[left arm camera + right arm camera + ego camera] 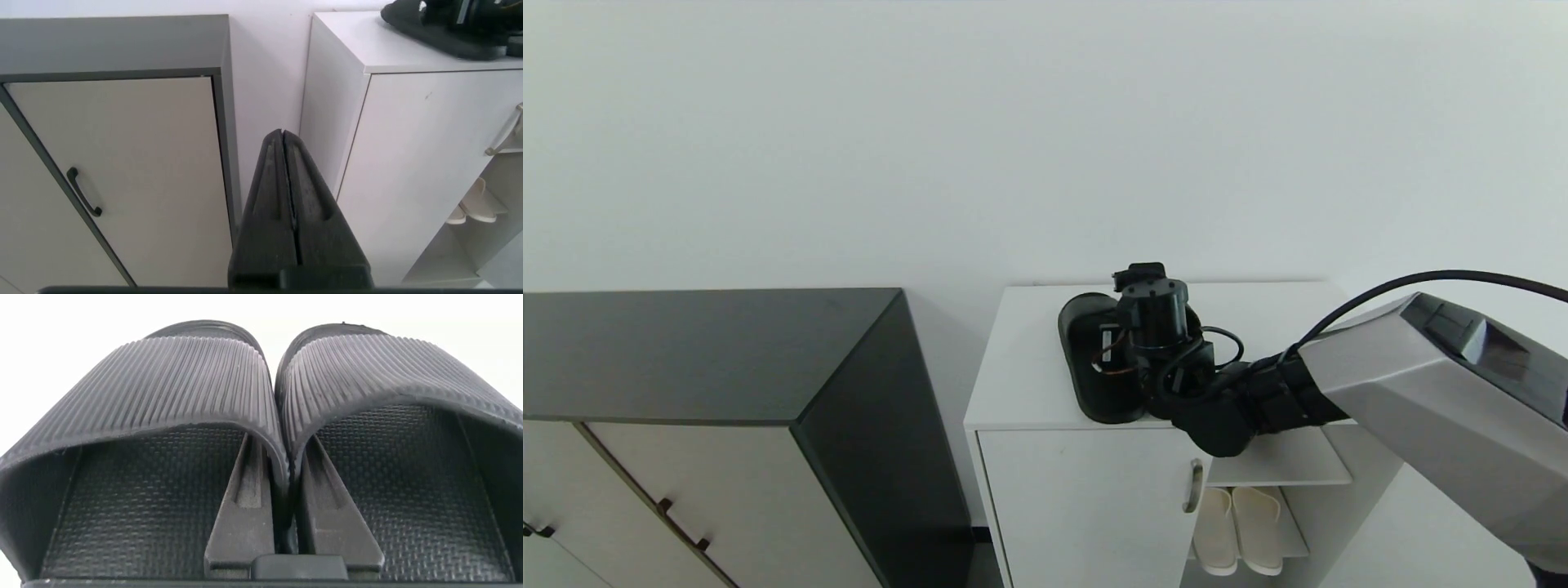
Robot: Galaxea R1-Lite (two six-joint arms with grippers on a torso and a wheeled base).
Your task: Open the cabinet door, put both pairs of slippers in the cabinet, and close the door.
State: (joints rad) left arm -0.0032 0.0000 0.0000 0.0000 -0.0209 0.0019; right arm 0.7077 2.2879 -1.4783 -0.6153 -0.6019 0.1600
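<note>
A pair of black slippers (1090,359) lies on top of the white cabinet (1021,367), side by side. My right gripper (1125,359) is down on them. In the right wrist view one finger sits inside each slipper (180,384), and the right gripper (279,453) is shut on their two touching inner walls. A pair of white slippers (1241,531) lies on the low shelf in the cabinet's open right half. The cabinet's left door (1086,506) is closed. My left gripper (283,143) hangs shut and empty, low in front of the gap beside the white cabinet (425,147).
A dark-topped cabinet (711,351) with pale doors stands close to the left of the white one, with a narrow gap between. A metal handle (1194,486) sits at the closed door's right edge. An upper shelf (1282,461) is above the white slippers (478,200).
</note>
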